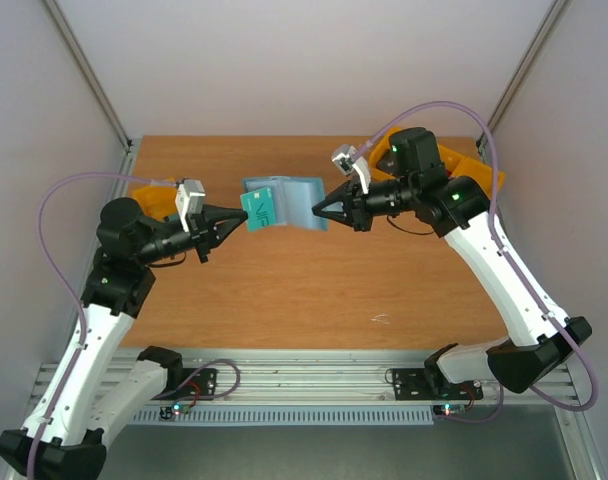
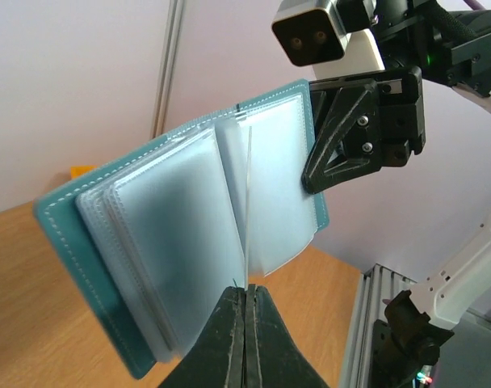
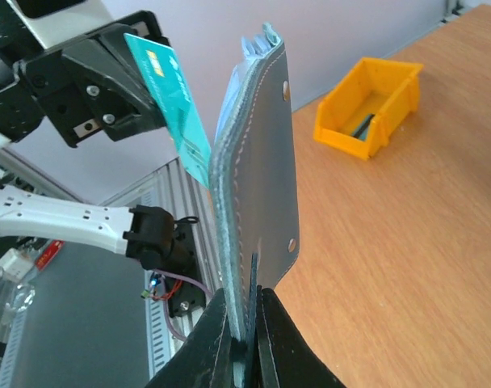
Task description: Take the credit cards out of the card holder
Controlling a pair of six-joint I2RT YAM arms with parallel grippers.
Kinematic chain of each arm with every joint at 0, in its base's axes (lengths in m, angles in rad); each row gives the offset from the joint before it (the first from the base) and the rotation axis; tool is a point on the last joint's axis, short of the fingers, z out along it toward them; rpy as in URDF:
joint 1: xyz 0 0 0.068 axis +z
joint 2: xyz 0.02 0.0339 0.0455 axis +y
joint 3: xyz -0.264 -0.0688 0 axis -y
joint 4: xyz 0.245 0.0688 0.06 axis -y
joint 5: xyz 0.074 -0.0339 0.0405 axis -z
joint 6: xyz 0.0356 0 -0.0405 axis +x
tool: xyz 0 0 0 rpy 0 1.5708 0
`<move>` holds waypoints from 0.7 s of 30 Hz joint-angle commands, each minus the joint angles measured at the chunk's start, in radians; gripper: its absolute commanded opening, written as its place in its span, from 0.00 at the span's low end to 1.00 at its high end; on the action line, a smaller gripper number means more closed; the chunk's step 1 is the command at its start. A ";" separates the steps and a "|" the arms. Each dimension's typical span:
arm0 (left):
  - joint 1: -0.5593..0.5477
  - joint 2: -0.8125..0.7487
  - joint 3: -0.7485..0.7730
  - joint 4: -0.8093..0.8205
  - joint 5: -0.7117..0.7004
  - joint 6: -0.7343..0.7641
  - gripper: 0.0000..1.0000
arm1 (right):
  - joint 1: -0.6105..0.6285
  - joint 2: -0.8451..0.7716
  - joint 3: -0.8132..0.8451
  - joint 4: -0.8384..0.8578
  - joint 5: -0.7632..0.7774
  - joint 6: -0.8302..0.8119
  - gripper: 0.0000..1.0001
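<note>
Left jaws pinched shut on thin glossy teal card (image 3: 171,101); right jaws clamp stitched card holder (image 3: 258,178).

The card holder (image 2: 92,275) is stitched matt leatherette with glossy clear plastic sleeves (image 2: 181,234), the table (image 1: 314,290) smooth wood.

The teal card (image 1: 262,210) pinched in the left gripper's (image 1: 239,221) jaws bears the large letters "VIP" and a small orange-and-white logo, the logo too blurred to make out.
</note>
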 commanded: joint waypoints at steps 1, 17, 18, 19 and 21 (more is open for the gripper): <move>0.013 -0.019 -0.003 -0.004 -0.030 0.032 0.00 | -0.027 -0.027 -0.018 -0.017 0.029 0.032 0.01; 0.017 -0.028 -0.087 0.105 -0.068 -0.114 0.00 | -0.036 0.101 -0.339 0.247 -0.013 0.369 0.01; 0.017 -0.026 -0.093 0.118 -0.071 -0.129 0.00 | -0.036 0.127 -0.358 0.270 0.001 0.403 0.01; 0.017 -0.025 -0.096 0.125 -0.074 -0.137 0.00 | -0.036 0.151 -0.374 0.285 0.012 0.430 0.01; 0.017 -0.023 -0.101 0.135 -0.077 -0.155 0.00 | -0.036 0.209 -0.399 0.313 0.008 0.473 0.01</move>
